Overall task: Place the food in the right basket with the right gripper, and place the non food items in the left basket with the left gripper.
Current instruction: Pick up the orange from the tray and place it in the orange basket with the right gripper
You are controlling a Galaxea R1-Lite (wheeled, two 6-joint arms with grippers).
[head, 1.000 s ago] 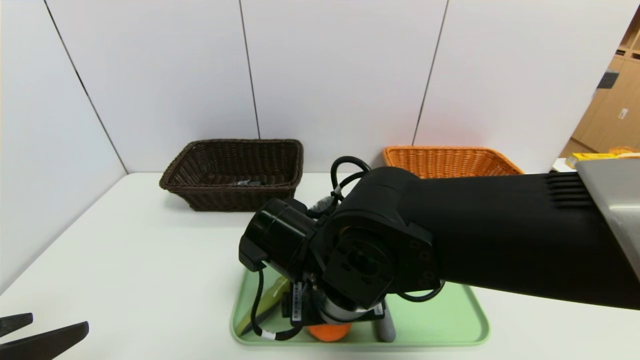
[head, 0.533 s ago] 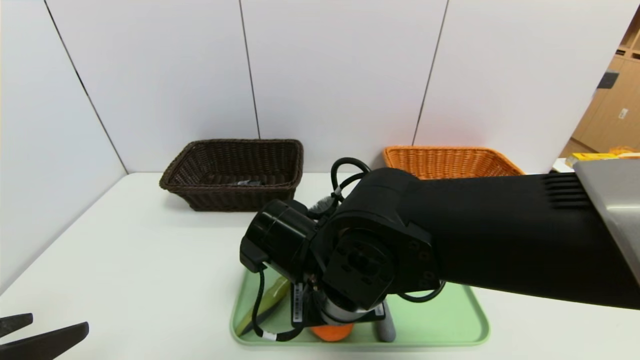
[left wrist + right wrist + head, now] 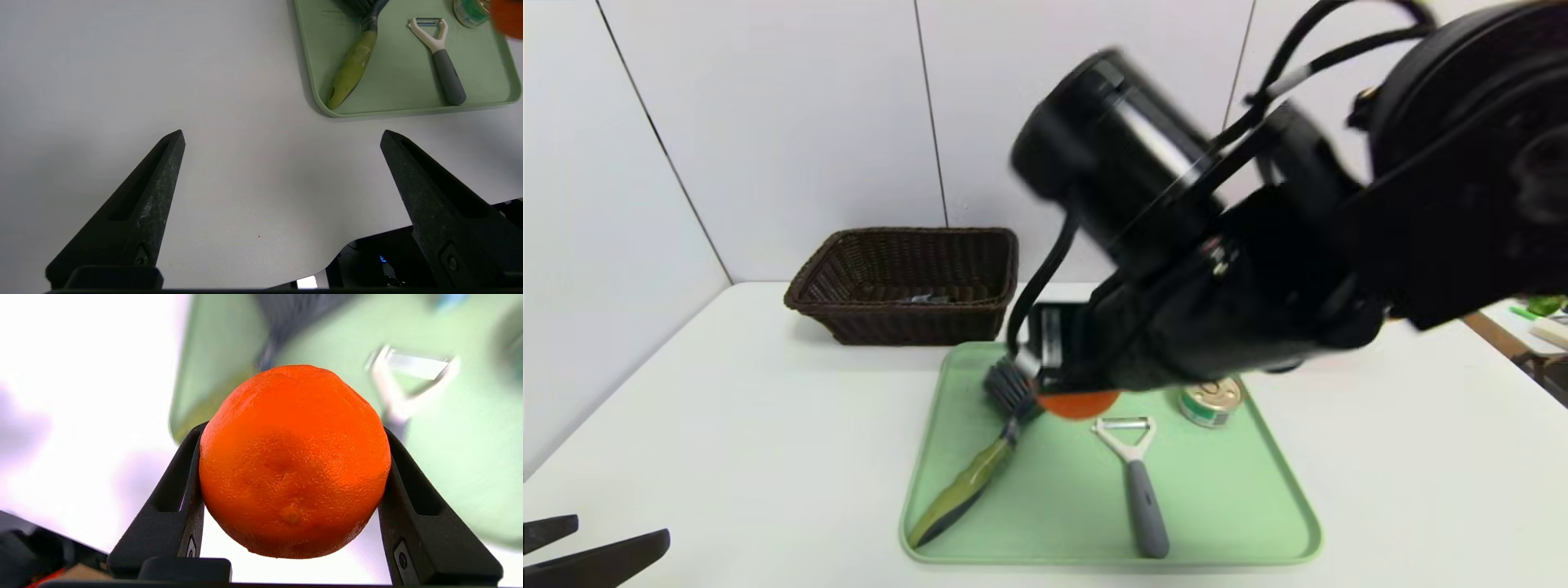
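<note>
Right wrist view: orange (image 3: 294, 461) in right gripper (image 3: 292, 486)

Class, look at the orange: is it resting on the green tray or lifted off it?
Lifted. The right gripper clamps the orange between its fingers, and the right wrist view shows the green tray well beneath it.

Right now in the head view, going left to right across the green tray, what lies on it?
Dish brush → peeler → tin can. The orange, held above the tray in the right end effector, overlaps the brush head, so I leave it unplaced.
</note>
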